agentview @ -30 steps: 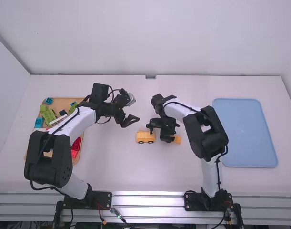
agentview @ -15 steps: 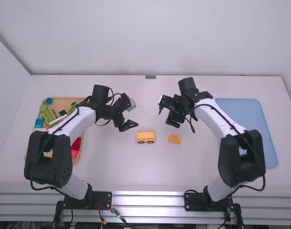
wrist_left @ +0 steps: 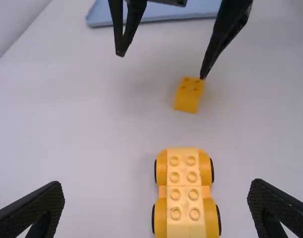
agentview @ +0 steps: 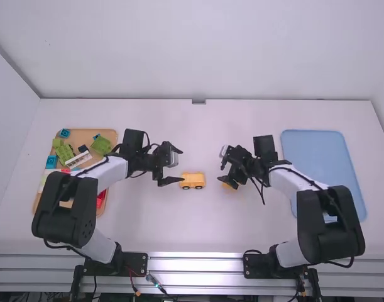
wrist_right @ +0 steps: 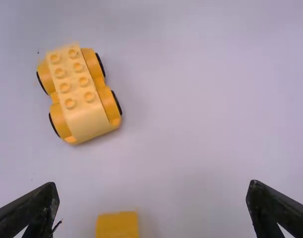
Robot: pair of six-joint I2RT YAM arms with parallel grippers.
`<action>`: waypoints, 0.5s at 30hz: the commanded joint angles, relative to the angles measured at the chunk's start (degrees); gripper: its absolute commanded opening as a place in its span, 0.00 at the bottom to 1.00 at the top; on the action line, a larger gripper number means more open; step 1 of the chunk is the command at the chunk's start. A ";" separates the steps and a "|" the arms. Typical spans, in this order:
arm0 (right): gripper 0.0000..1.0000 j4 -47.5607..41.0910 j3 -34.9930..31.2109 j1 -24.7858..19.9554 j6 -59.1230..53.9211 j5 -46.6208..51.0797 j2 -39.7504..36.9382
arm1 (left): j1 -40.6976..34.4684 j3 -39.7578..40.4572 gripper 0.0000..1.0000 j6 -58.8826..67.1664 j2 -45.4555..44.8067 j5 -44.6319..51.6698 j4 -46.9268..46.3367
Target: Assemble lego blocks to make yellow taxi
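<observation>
1. Currently both my left gripper (wrist_left: pixel 156 184) and right gripper (wrist_right: pixel 153 185) stand wide open and empty; the car (wrist_left: pixel 186 196) sits on the table, the block (wrist_left: pixel 189 95) apart from it.
2. The block lies nearer one right finger, so I could clip or twist it if I descend or close off-centre.
3. Pressing it on misaligned could roll the wheeled car unless I brace it.
4. My high view has the block partly covered; the left wrist view reveals its studs.
</observation>
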 commanded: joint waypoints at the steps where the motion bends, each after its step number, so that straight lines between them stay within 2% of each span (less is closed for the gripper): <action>1: 0.99 2.16 -2.60 0.20 1.18 -2.32 0.07 | -0.76 -2.40 0.99 -1.97 0.09 2.80 2.73; 4: 0.99 6.12 -4.59 0.00 0.39 -3.19 1.60 | -0.79 -3.87 0.99 -3.19 0.68 3.10 5.95; 10: 0.99 9.07 -5.86 -4.15 -2.75 -10.51 6.51 | -0.81 -3.72 0.99 -6.14 6.16 4.35 11.39; 15: 0.94 8.92 -6.36 -7.82 -12.24 -17.81 12.15 | -0.81 -3.69 0.99 -4.96 10.19 7.28 17.29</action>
